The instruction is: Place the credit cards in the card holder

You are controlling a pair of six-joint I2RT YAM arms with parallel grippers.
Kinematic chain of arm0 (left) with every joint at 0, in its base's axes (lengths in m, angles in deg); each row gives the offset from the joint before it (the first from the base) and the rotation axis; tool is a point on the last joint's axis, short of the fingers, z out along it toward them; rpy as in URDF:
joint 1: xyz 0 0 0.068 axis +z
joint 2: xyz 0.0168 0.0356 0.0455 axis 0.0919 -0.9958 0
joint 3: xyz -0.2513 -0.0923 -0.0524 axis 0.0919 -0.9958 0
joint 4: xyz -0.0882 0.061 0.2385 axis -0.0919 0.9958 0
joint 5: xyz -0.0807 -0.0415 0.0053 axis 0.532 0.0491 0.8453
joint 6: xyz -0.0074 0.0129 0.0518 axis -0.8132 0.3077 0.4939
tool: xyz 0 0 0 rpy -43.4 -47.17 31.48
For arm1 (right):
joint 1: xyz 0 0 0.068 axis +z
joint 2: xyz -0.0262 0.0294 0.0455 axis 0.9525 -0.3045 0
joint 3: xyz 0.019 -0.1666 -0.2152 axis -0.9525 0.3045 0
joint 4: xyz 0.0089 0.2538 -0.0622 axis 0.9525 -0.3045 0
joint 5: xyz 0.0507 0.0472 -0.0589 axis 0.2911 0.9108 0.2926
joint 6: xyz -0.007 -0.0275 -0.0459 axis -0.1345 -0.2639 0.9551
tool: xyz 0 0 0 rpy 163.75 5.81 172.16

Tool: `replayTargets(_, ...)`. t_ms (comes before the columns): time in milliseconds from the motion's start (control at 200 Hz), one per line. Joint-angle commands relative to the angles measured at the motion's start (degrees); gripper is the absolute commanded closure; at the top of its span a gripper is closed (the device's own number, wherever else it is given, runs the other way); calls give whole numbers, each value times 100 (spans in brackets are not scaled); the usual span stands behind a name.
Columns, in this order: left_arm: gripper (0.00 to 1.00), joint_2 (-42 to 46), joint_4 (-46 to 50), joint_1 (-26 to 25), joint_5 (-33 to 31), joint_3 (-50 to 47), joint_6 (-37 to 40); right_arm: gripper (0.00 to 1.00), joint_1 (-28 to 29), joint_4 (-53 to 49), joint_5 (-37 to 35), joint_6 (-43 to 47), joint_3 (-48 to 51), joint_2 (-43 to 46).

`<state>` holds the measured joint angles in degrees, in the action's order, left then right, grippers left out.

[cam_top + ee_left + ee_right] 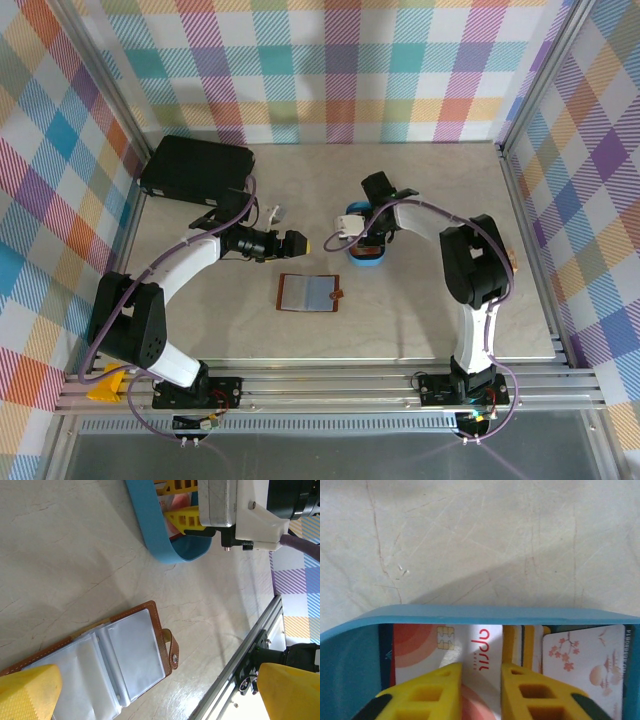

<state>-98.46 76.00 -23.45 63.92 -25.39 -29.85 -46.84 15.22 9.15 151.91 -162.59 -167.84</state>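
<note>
The card holder point(310, 293) lies open on the table, brown leather with clear pockets point(125, 660) and a snap tab. The credit cards sit in a blue tray point(365, 256): a white card with a red circle and a chip point(420, 640), and a pale card with blossoms point(582, 665). My right gripper point(482, 667) reaches down into the tray, its yellow fingers a narrow gap apart over the white card's face, nothing clamped between them. My left gripper point(160, 692) hovers wide open well above the table behind the card holder, left of the tray point(155, 535).
A large black case point(197, 167) lies at the back left. A small white object point(275, 212) sits near the left arm. Metal frame rails point(330, 385) run along the table's near edge, and plaid walls close in the sides.
</note>
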Motion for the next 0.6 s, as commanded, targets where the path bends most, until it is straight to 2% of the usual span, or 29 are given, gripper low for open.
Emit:
replayTargets(0,0,121,-133,60,137,-51,-18,81,-38,244,-227,211,272,49)
replayTargets(170,0,123,-123,60,120,-51,-17,86,-27,293,-211,195,401,260)
replayTargets(595,1,150,-127,60,111,-51,-27,89,127,-105,73,-138,710,788)
